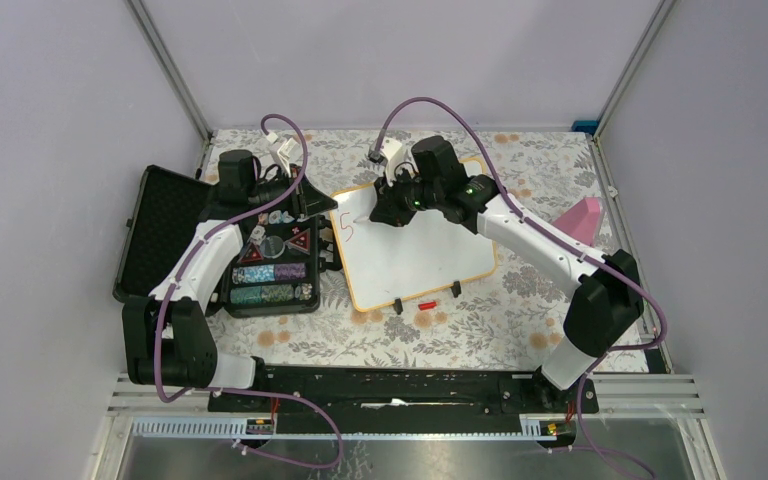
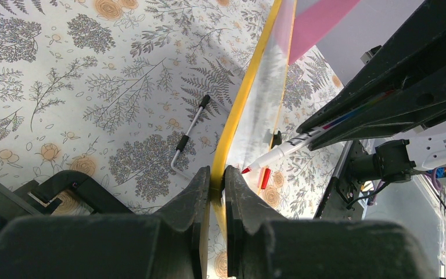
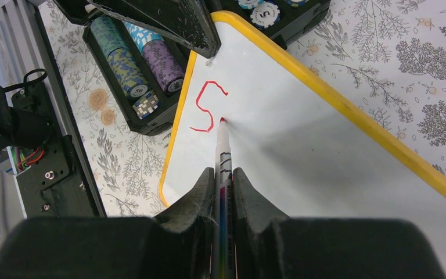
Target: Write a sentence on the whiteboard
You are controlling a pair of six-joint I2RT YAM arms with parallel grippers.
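Observation:
The whiteboard (image 1: 430, 250), glossy white with a yellow-tan frame, lies mid-table on two black clip feet (image 1: 397, 306). A red "S" (image 3: 209, 107) is drawn near its left corner. My left gripper (image 1: 330, 205) is shut on the board's frame edge (image 2: 241, 99), and its fingertips (image 2: 200, 180) pinch the rim. My right gripper (image 3: 223, 171) is shut on a white marker (image 3: 223, 145). The marker's red tip touches the board just right of the "S". The marker also shows in the left wrist view (image 2: 279, 152).
An open black chip case (image 1: 270, 260) with stacked poker chips (image 3: 145, 64) lies against the board's left edge, its lid (image 1: 160, 235) folded out to the left. A red marker cap (image 1: 427, 304) lies by the board's near edge. A bent wire stand leg shows behind the board, over the floral cloth. A pink object (image 1: 585, 218) stands at the right.

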